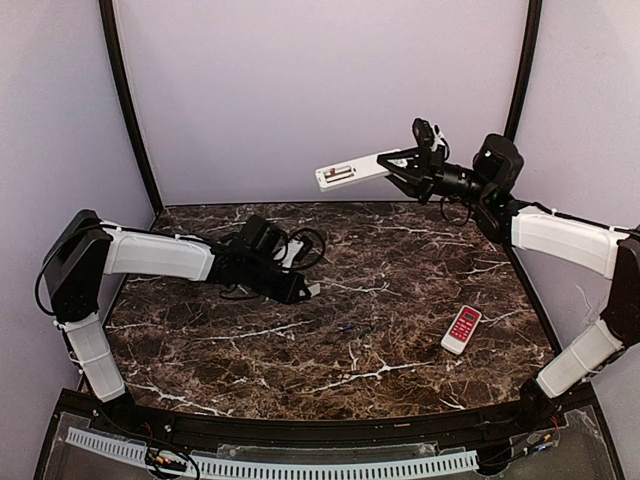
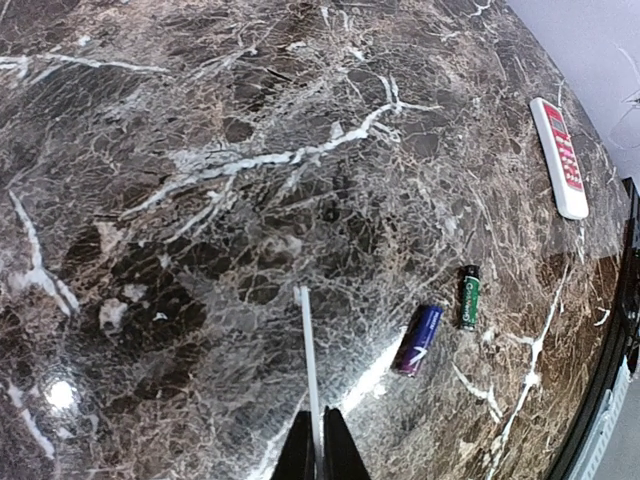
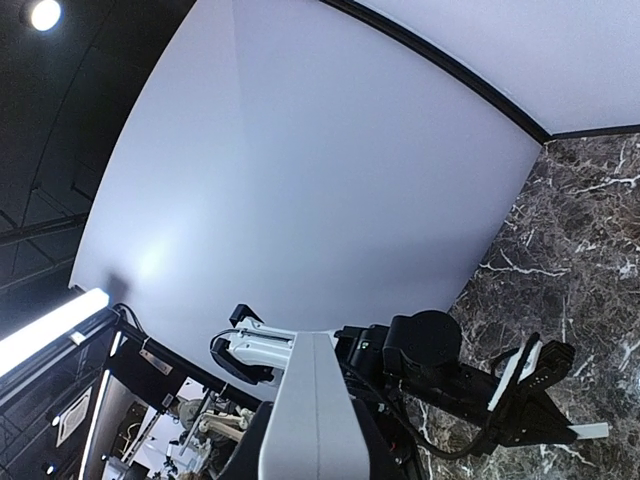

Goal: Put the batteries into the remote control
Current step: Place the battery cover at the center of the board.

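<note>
- My right gripper [image 1: 397,163] is raised high over the back of the table [image 1: 400,270], its jaws clamped on one end of the remote control [image 1: 350,171].
- The remote control sticks out to the left of the gripper, nearly level and well clear of the marble. A small dark recess shows on its upper face near the free end.
- In the right wrist view the remote runs straight out from between the fingers as a pale grey bar.
- My left gripper [image 1: 306,290] sits low over the middle-left of the table. Its jaws are pressed together on a thin white cover piece [image 2: 309,360], which the left wrist camera sees edge-on.
- The batteries lie loose on the marble, ahead and to the right of the left gripper, touching neither arm.
- One is a bluish-purple battery [image 2: 417,340] and the other a green-and-black battery [image 2: 469,297]. They lie close beside each other but apart.
- A red-and-white remote [image 1: 461,330] lies flat further right, near the table's right edge, well apart from the batteries.
</note>
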`<action>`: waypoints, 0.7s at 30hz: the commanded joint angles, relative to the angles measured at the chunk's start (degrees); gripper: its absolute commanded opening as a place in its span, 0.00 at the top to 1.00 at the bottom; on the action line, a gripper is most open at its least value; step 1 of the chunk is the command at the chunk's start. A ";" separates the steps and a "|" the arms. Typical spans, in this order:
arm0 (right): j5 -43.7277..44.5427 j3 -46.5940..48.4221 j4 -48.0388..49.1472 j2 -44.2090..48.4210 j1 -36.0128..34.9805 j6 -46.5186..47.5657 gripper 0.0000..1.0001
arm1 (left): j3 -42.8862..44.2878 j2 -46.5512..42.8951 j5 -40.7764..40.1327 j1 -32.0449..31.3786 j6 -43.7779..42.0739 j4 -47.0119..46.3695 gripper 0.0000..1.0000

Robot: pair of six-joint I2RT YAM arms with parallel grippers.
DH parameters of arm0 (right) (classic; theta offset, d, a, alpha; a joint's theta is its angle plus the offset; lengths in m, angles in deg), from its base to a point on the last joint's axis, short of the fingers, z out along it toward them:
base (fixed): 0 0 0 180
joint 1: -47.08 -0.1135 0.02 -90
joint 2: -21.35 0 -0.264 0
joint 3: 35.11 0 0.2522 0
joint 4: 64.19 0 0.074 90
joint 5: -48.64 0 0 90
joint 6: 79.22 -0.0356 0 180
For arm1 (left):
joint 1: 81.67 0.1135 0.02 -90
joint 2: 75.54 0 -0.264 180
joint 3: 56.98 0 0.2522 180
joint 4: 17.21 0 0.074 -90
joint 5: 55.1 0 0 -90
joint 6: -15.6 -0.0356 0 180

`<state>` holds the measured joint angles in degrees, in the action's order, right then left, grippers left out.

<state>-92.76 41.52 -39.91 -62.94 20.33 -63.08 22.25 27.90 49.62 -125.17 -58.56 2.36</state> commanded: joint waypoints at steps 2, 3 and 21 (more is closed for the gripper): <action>-1.47 0.76 5.10 1.74 0.75 -0.71 1.00 | -4.21 -0.34 8.23 -0.09 3.98 -6.37 1.00; -1.17 0.61 4.47 1.90 0.81 -0.02 1.00 | -4.91 -0.39 8.90 -0.09 4.48 -7.13 1.00; 0.98 -7.83 -16.49 7.32 4.39 24.13 1.00 | -8.80 0.34 12.73 0.08 6.84 -11.75 0.97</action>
<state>-93.79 35.34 -48.12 -57.82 23.98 -49.31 12.94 27.92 61.45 -125.17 -51.65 -8.16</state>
